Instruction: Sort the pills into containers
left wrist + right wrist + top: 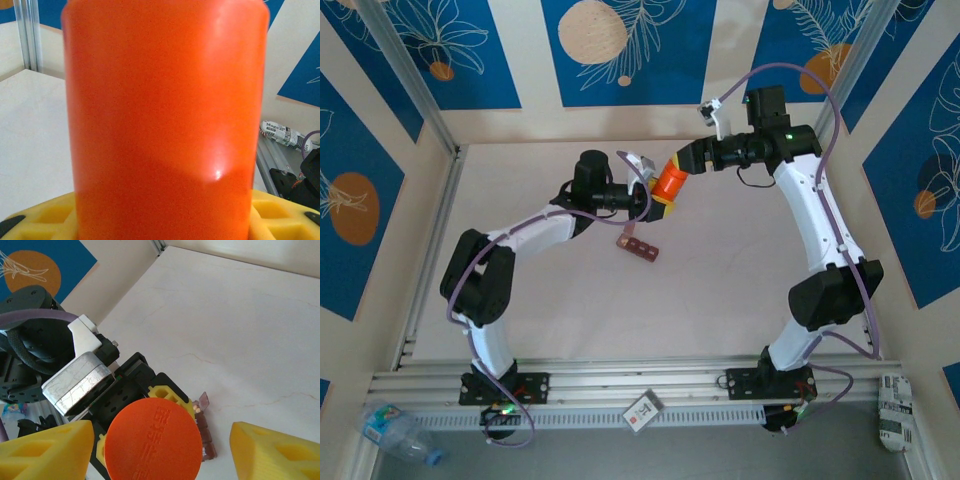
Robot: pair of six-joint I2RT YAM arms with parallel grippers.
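Observation:
My left gripper [663, 197] is shut on the small orange bottle [672, 181] and holds it above the table. In the left wrist view the bottle [165, 120] stands between the yellow fingers [50, 217]. My right gripper [689, 160] is at the bottle's top end. In the right wrist view that gripper [162, 452] is open, its yellow fingers [45, 450] either side of the orange cap [154, 440] with gaps. The containers [638, 247], a reddish-brown strip, lie on the table below. One lid stands open over pale pills [196, 408] in the containers [206, 440].
The white table [740, 280] is walled by blue-patterned panels and aluminium posts. Beyond the near rail lie a plastic water bottle [395, 432], a small card [642, 410] and a printed packet [895, 410]. The packet [282, 135] also appears in the left wrist view.

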